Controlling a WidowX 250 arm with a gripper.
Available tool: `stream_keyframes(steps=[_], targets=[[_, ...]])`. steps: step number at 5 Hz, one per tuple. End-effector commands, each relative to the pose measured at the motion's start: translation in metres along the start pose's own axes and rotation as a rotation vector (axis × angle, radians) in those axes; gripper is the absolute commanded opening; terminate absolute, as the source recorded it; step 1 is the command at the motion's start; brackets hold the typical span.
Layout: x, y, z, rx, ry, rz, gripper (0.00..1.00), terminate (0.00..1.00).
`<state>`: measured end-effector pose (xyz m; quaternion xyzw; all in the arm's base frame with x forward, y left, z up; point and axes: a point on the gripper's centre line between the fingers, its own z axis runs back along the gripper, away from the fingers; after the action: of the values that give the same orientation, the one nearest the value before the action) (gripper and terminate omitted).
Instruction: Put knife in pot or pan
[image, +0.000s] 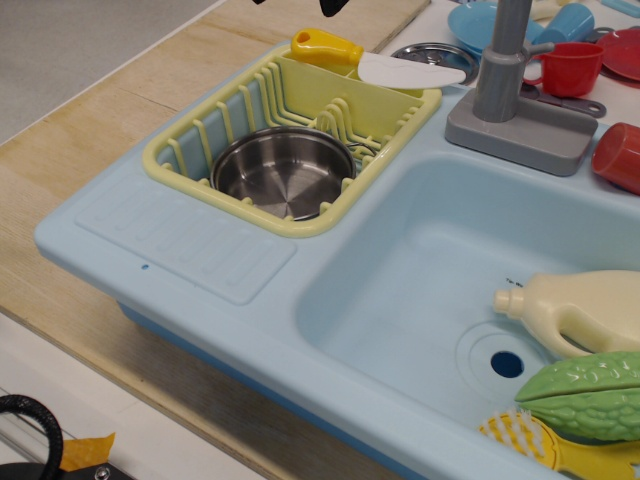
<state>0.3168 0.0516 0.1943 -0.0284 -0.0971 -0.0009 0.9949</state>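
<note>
The knife (375, 61), with a chunky yellow handle and a broad white blade, lies across the far rim of the yellow dish rack (185, 175). The shiny steel pot (283, 172) stands upright inside the rack, its ringed bottom showing. Of my gripper only dark fingertips (335, 6) show at the top edge, above the knife's handle. The frame does not show whether the gripper is open or shut.
The blue sink basin (400, 300) holds a cream bottle (585, 310), a green vegetable (590, 395) and a yellow scrub brush (525, 438). A grey faucet (505, 60) stands behind it. A small silver disc (432, 52), red cups (570, 66) and blue dishes sit at the back.
</note>
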Motion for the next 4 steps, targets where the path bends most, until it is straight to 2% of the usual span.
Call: stream_keyframes(steps=[1, 2, 3, 4], targets=[[0.0, 0.0, 0.0, 0.0, 0.0, 0.0, 1.0, 0.0], [0.006, 0.006, 0.002, 0.021, 0.044, -0.192, 1.0, 0.0], [0.013, 0.012, -0.002, 0.039, 0.047, -0.347, 1.0, 0.0], [0.023, 0.017, -0.008, 0.069, 0.015, -0.543, 1.0, 0.0]])
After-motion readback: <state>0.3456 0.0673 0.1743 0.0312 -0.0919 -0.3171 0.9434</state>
